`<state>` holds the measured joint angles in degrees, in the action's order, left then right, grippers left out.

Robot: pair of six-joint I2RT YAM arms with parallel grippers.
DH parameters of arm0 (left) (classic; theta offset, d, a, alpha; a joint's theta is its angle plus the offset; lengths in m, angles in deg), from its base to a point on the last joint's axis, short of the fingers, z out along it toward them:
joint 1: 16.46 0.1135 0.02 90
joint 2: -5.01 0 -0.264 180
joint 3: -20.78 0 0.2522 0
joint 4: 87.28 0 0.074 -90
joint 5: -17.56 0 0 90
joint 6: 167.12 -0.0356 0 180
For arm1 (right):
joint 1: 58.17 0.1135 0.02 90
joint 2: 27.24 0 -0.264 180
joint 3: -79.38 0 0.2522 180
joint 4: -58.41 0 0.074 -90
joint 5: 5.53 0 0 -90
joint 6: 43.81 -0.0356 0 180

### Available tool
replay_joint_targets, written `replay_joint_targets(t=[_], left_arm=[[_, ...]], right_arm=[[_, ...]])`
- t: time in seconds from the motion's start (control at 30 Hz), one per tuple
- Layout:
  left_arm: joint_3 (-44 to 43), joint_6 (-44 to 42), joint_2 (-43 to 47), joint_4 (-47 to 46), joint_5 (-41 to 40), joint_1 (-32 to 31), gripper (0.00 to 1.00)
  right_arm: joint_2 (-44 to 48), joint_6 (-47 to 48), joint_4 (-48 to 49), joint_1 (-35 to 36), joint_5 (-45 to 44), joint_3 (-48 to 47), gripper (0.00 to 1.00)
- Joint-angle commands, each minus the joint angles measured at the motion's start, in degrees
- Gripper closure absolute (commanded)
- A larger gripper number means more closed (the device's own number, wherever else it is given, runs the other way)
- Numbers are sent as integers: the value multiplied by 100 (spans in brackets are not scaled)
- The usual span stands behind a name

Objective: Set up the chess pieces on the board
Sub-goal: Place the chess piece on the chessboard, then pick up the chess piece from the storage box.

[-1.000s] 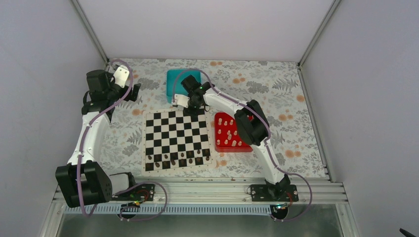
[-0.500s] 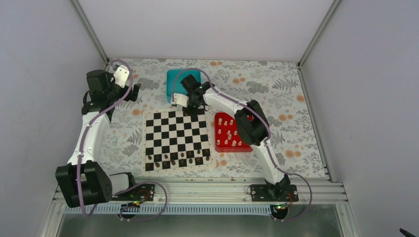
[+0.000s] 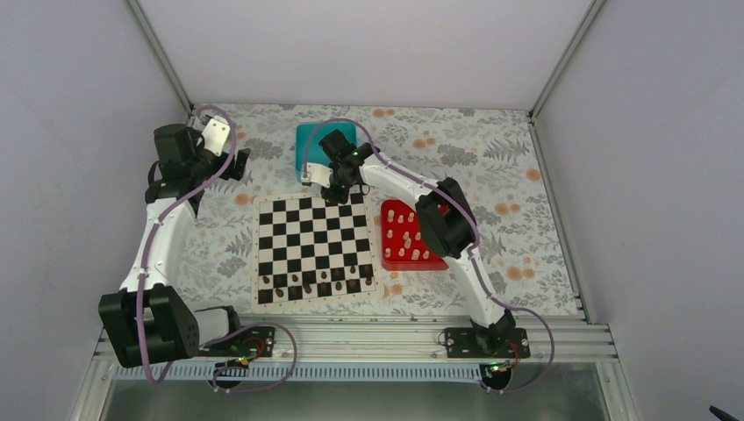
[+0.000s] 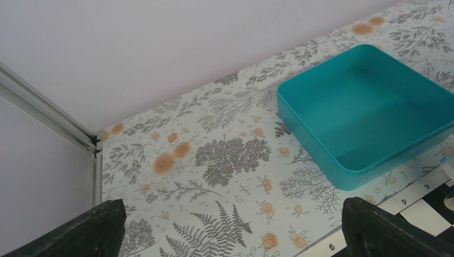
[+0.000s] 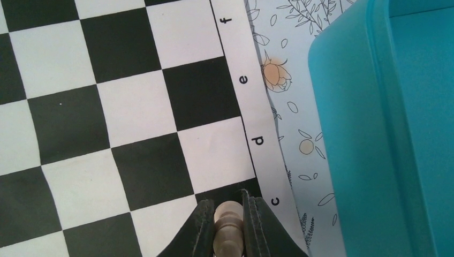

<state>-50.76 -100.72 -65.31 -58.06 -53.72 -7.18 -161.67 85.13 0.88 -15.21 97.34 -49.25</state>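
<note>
The bench (image 3: 491,158) was covered by a pale cloth printed with grey ferns and small orange flowers. Plain pale walls closed it in on three sides, with aluminium posts in the far corners and a grooved aluminium rail along the near edge.

The board (image 3: 313,250) lay flat at mid-bench, a teal box (image 4: 369,115) just beyond its far edge and a red tray (image 3: 384,237) just to its right. Small black letters ran along the board's pale far border; the right wrist view read f, e, d and c. The left wrist view also showed a g.

The right hand (image 5: 227,201) was narrow, pinching one cream chess piece (image 5: 227,227) over the board's far row beside the letter c. The other cream chess pieces (image 3: 408,241) stood in the red tray, and dark pieces (image 3: 320,281) lined the board's near rows.

The left hand (image 4: 231,214) was spread wide and held nothing, above the cloth near the far left corner
</note>
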Motion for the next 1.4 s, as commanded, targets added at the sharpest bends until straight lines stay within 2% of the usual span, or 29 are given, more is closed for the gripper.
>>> replay_joint_targets(t=[0.0,0.57,0.83,0.93,1.1,1.23,1.37], left_arm=[[30,-83,-47,-22,106,39,0],[28,-66,-39,-10,101,39,0],[12,-63,-19,3,119,38,0],[0,-62,-21,43,164,39,0],[-11,-66,-4,53,172,39,0],[-43,-73,-7,62,184,39,0],[-70,-99,-23,40,189,39,0]], right_arm=[[-161,6,-8,-51,129,-108,91],[-203,36,174,-131,90,184,88],[-30,35,275,-147,73,326,68],[57,30,219,-157,122,318,57],[397,-20,142,-172,171,340,47],[915,-48,27,-174,78,329,42],[1231,12,-626,-198,-146,179,41]])
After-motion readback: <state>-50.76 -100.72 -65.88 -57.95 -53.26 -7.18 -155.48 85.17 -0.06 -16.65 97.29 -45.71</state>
